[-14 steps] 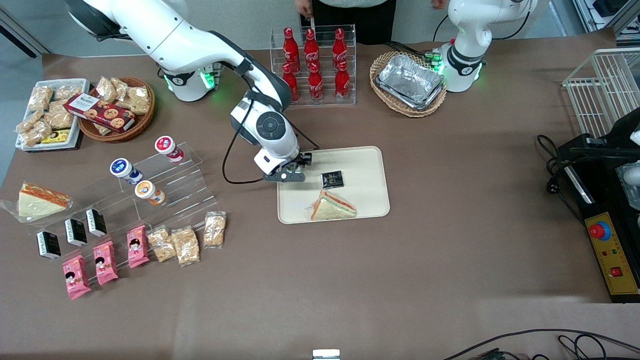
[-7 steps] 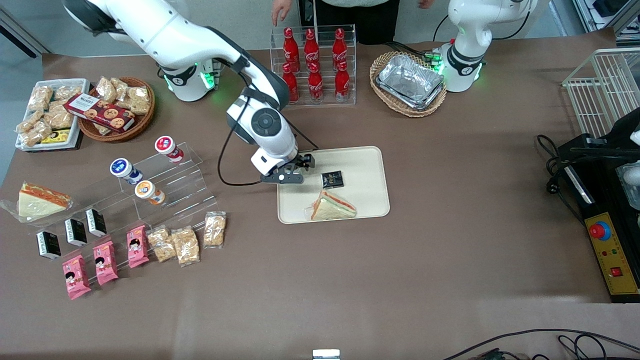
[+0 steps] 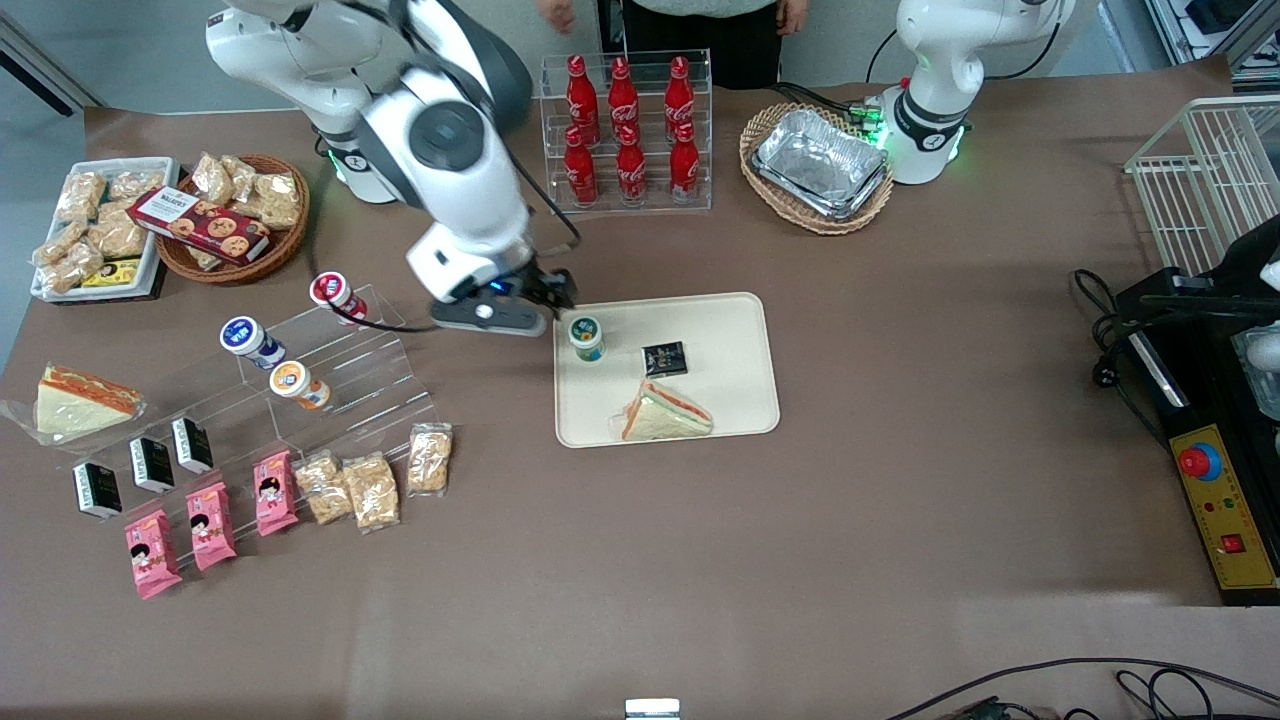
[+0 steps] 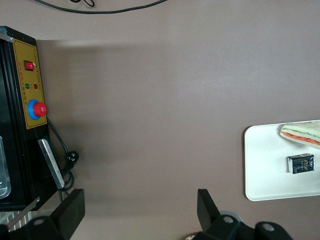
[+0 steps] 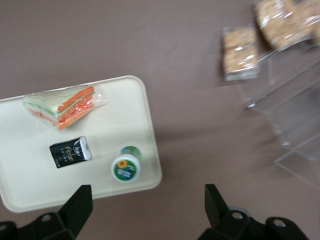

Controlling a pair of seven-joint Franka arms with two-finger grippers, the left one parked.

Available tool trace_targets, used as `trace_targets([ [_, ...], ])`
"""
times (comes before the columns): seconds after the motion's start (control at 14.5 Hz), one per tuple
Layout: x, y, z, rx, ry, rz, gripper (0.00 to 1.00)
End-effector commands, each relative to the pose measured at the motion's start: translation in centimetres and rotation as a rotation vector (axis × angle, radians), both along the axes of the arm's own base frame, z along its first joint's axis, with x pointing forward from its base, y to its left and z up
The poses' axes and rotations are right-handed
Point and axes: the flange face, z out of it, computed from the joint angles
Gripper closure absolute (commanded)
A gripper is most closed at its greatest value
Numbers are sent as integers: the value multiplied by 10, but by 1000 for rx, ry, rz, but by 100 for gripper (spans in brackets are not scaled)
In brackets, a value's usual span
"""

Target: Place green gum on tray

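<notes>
step: green gum upright on tray, looks placed | tool above it, spread wide, empty | next: probably just pull clear

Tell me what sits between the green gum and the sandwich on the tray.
Front view: bare tray lies between the green gum and the sandwich; the black packet sits just beside that gap. The open gripper hangs above the tray's edge.

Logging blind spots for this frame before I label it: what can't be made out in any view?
- Green gum label text: too small in front view, motion-blurred in right wrist view.
- Black packet print: too small to read.
- Tray: cut off by the left wrist view's edge.
- Claw: open above the table beside the tray; its fingertips are hidden under the arm in front view.
</notes>
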Motion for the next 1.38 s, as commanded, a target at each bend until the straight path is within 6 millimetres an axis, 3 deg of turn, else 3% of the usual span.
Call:
trace_targets([
  [0.0,37,-89,54,10,7,63,0],
  [0.14,55,-155,73,26,-1,84,0],
  [0.34,64,-252,98,23,-1,138,0],
  [0.48,59,-301,119,24,-22,168,0],
  [0.55,52,-316,134,22,-40,177,0],
  [0.69,19,-320,169,17,-34,182,0],
  [0.83,7,-316,198,14,-77,174,0],
  [1.03,6,-318,218,10,-117,170,0],
  [1.31,9,-323,214,-18,-108,138,0],
])
